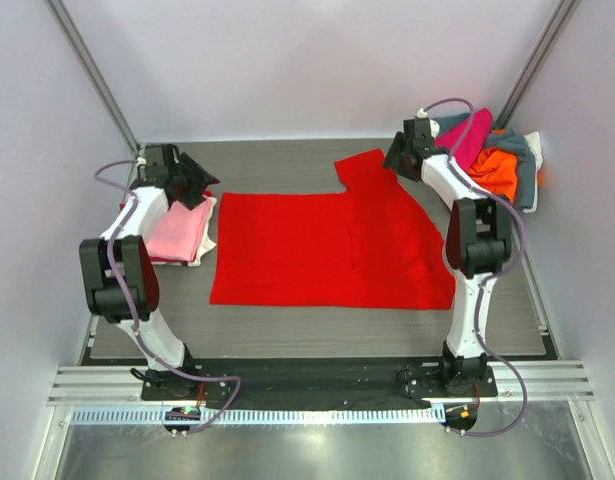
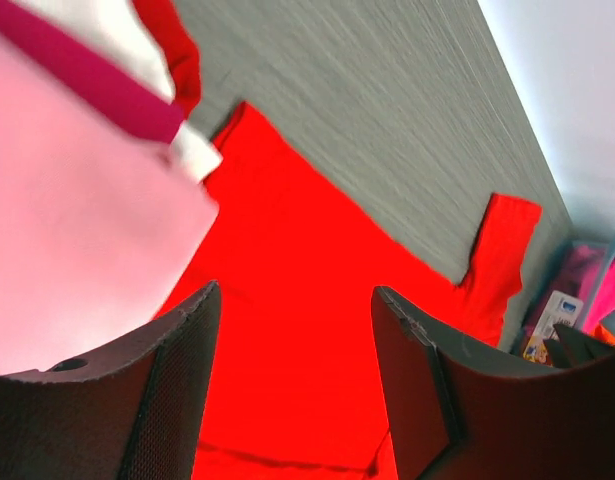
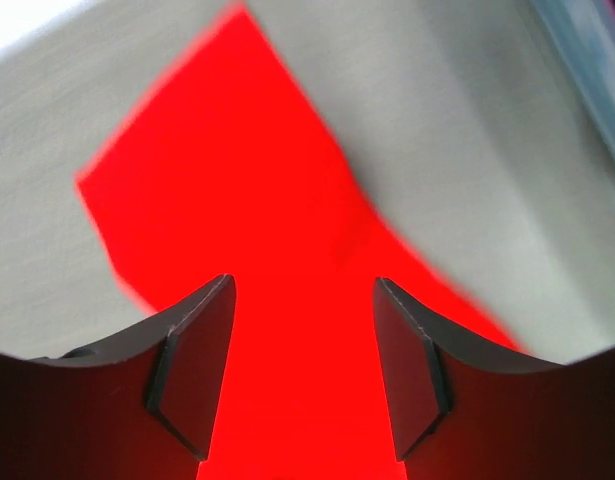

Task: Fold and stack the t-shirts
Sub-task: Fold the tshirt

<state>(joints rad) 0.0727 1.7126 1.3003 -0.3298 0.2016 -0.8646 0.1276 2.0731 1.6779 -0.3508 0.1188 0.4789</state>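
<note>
**A:** Where does the red shirt lie?

**B:** Flat on the table, in the middle. Its long axis runs left to right, and one sleeve pokes out at the far right corner.

**A:** And the claws?

**B:** The right claw hangs over that sleeve, released and holding nothing, with red cloth straight below it. The left claw is also released and empty. It sits over the pink stack, just off the shirt's far left corner.

**A:** So which takes what?

**B:** I'd judge each takes its own far corner. The right is plainly nearer the sleeve, the left nearer the left edge. The body of the shirt lies nearward from both, so a fold would likely draw the far edge toward the near one.

**A:** The others?

**B:** A magenta shirt and an orange shirt are heaped in the basket, far right.
</note>
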